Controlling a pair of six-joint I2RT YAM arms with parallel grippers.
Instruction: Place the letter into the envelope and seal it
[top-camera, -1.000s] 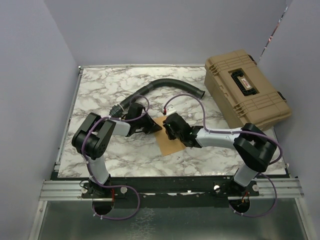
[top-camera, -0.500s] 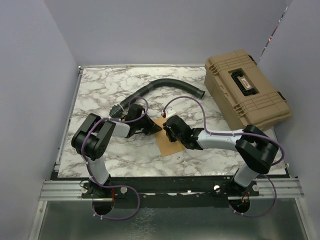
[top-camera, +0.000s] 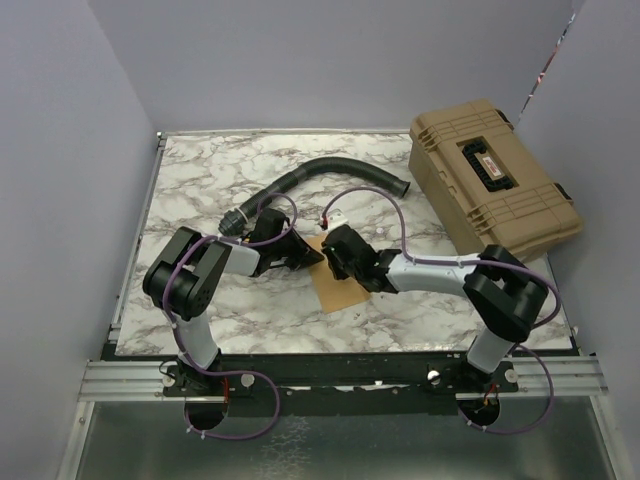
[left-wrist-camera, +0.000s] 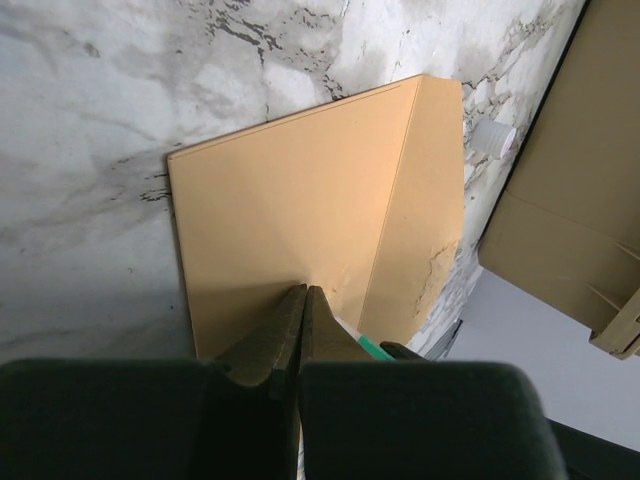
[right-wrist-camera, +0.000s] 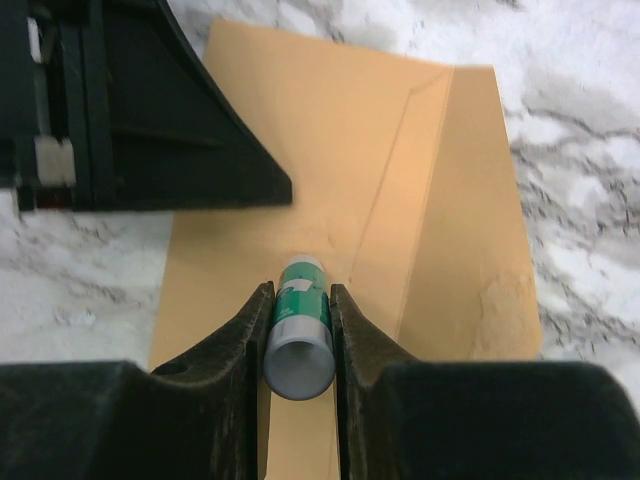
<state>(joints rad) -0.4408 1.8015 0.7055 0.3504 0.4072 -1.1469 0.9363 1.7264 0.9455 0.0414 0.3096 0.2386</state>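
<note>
The brown envelope lies flat on the marble table with its flap open to the side; it also shows in the left wrist view. My left gripper is shut and empty, and its tips rest on the envelope's body near the flap's fold. My right gripper is shut on a green and white glue stick, whose tip sits on the envelope by the flap's fold. The two grippers face each other closely over the envelope. The letter is not in view.
A tan hard case stands at the back right. A black ribbed hose curves across the table behind the grippers. A small white cap lies just past the envelope.
My right gripper has shifted slightly left with the glue stick over the envelope. The left gripper and the envelope have stayed in place.
</note>
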